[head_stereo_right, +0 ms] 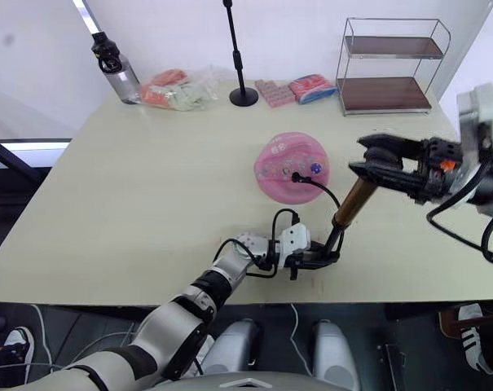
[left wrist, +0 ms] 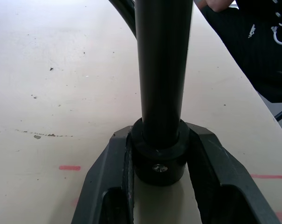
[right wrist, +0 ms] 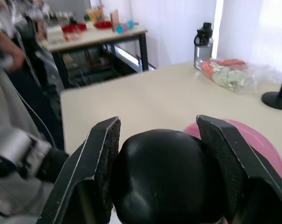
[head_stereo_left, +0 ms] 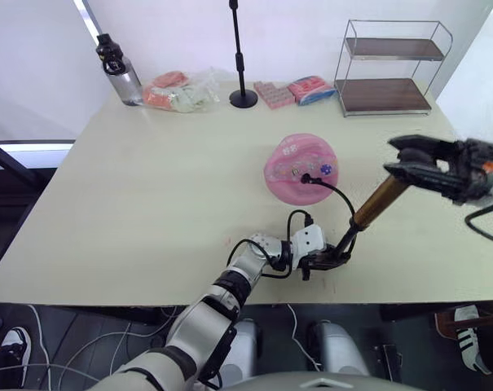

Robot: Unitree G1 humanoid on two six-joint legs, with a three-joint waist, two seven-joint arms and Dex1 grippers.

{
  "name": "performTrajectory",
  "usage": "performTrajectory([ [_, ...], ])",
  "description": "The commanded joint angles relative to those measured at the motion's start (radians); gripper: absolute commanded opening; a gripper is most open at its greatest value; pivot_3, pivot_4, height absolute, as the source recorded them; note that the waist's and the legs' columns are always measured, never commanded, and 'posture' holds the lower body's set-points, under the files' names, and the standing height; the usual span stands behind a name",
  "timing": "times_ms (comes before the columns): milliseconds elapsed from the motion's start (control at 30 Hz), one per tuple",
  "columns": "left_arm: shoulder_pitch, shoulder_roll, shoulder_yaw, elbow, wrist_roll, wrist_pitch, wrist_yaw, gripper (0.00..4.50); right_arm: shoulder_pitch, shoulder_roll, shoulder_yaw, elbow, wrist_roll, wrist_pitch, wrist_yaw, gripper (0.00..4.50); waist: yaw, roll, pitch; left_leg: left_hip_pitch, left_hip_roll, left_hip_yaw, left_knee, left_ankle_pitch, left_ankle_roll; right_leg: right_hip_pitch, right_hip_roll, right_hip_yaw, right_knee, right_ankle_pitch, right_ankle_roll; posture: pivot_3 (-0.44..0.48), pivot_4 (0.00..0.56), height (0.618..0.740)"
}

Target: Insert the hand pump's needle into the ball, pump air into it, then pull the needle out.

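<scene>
The hand pump (head_stereo_left: 379,201) is seen slanting across the lower right of the left eye view, its bronze barrel rising from a black foot near the counter's (head_stereo_left: 148,212) front edge to a black handle at right of centre. The foot is gripped by the left gripper (head_stereo_left: 329,257), whose jaws are clenched on the black base cap (the left wrist view shows the cap seated tightly between the two fingers (left wrist: 108,186)). The handle is clasped by the right gripper (head_stereo_left: 399,160), its jaws closed around the rounded black knob, as shown in the right wrist view.

The ball (head_stereo_left: 299,168), pink and somewhat flattened, is lying on the counter just right of centre. A thin black hose (head_stereo_left: 337,194) is looped from the pump's lower end up to the ball's top, where a small black fitting is set into the surface; the needle itself cannot be made out.

Along the top of the frame, a bottle (head_stereo_left: 120,69), some packets (head_stereo_left: 179,90), a stand pole (head_stereo_left: 239,57) and a wire rack (head_stereo_left: 391,67) are ranged.
</scene>
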Motion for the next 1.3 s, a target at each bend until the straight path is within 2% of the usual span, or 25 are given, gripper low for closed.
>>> performTrajectory([
  [33, 0.022, 0.031, -0.011, 0.046, 0.042, 0.031, 0.006, 1.10, 0.082, 0.030, 0.125, 0.010, -0.143, -0.030, -0.009, 2.12, -0.001, -0.003, -0.002, 0.001, 0.000, 0.000, 0.000, 0.000, 0.000, 0.000, 0.000, 0.000, 0.000, 0.000, 0.000, 0.000, 0.150, 0.740],
  [167, 0.018, 0.032, -0.009, 0.049, 0.045, 0.028, 0.008, 1.10, 0.117, 0.094, 0.204, 0.020, -0.174, -0.043, -0.015, 2.12, -0.001, -0.006, -0.005, 0.004, 0.003, -0.001, 0.000, 0.000, 0.000, 0.002, 0.001, 0.000, 0.000, 0.000, -0.001, 0.000, 0.150, 0.740],
  [300, 0.014, 0.028, -0.008, 0.058, 0.048, 0.024, 0.013, 1.10, 0.163, 0.149, 0.309, 0.060, -0.307, -0.127, -0.003, 2.12, -0.001, -0.007, -0.006, 0.004, 0.004, -0.001, 0.000, 0.000, 0.000, 0.002, 0.001, -0.001, 0.000, 0.000, -0.001, 0.000, 0.150, 0.740],
  [567, 0.015, 0.014, -0.012, 0.074, 0.053, 0.020, 0.022, 1.10, 0.204, 0.207, 0.400, 0.168, -0.504, -0.281, -0.009, 2.12, -0.001, -0.008, -0.009, 0.006, 0.002, -0.001, 0.000, 0.000, 0.000, 0.004, 0.001, 0.000, 0.000, 0.000, -0.001, 0.000, 0.150, 0.740],
  [633, 0.015, 0.012, -0.012, 0.077, 0.055, 0.017, 0.022, 1.10, 0.202, 0.216, 0.387, 0.155, -0.486, -0.283, -0.004, 2.12, -0.001, -0.008, -0.010, 0.014, 0.004, -0.002, -0.002, 0.000, 0.000, 0.013, 0.001, 0.000, -0.002, -0.002, -0.004, 0.000, 0.150, 0.740],
  [800, 0.015, 0.008, -0.012, 0.084, 0.058, 0.011, 0.026, 1.10, 0.150, 0.205, 0.281, 0.075, -0.359, -0.241, 0.021, 2.12, -0.001, -0.007, -0.009, 0.014, 0.006, -0.004, -0.002, 0.000, 0.000, 0.013, 0.000, 0.000, -0.002, -0.002, -0.005, 0.000, 0.150, 0.740],
  [1100, 0.016, -0.010, -0.015, 0.090, 0.065, 0.000, 0.026, 1.10, -0.038, 0.062, 0.019, 0.015, -0.055, -0.019, 0.014, 2.12, 0.005, 0.002, -0.003, -0.001, 0.000, -0.003, 0.000, 0.000, 0.000, 0.001, -0.002, -0.001, -0.004, 0.001, 0.001, 0.000, 0.150, 0.740],
  [1300, 0.009, -0.019, -0.017, 0.096, 0.070, -0.004, 0.023, 1.10, -0.133, -0.029, -0.071, 0.045, 0.052, 0.078, -0.003, 2.12, 0.005, 0.003, -0.002, -0.003, 0.000, -0.002, 0.000, 0.000, 0.000, 0.001, -0.002, -0.001, -0.004, 0.001, 0.001, 0.000, 0.150, 0.740],
])
